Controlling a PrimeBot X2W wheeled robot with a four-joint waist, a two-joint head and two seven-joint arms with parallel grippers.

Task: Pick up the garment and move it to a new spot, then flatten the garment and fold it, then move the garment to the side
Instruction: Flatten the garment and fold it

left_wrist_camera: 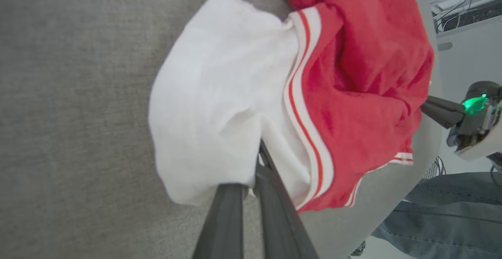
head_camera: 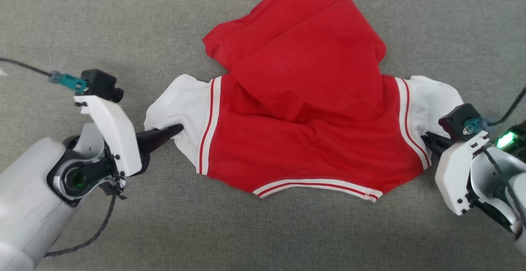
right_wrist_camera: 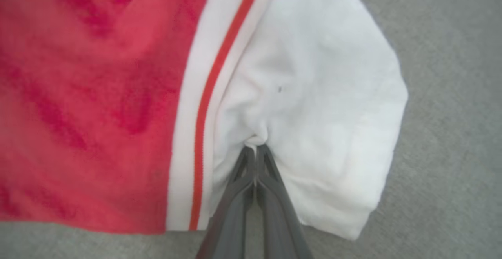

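Head view: one garment (head_camera: 304,111), red body with white sleeves, lies crumpled mid-frame on the grey surface (head_camera: 82,24). Its far part is bunched and lapped over the near part.

The left gripper (head_camera: 177,129) comes in from lower left, forearm low and slanted, fingers pointing across into the left sleeve (head_camera: 176,102). The right gripper (head_camera: 427,141) mirrors that from lower right, fingers pointing inward at the right sleeve (head_camera: 435,94). A green light (head_camera: 504,139) is lit on that arm. The garment spans between the two.

The left wrist view adds grip detail. The left jaws are closed with white sleeve fabric caught at the tips, and loose cloth drapes over one finger. It also shows the right gripper at the garment's far edge, the surface's edge, and beyond that a person (left_wrist_camera: 443,216), visible as a leg in jeans.

The right wrist view is close up. The right jaws are pressed together on a puckered pinch of white sleeve, just beside the striped trim (right_wrist_camera: 204,106). The red area is blurred.

Counts:
- 1 garment
- 2 sleeves
- 2 grippers, each clamped on one sleeve
- 3 trim bands in the head view, one at each sleeve seam and one along the near edge
- 1 person
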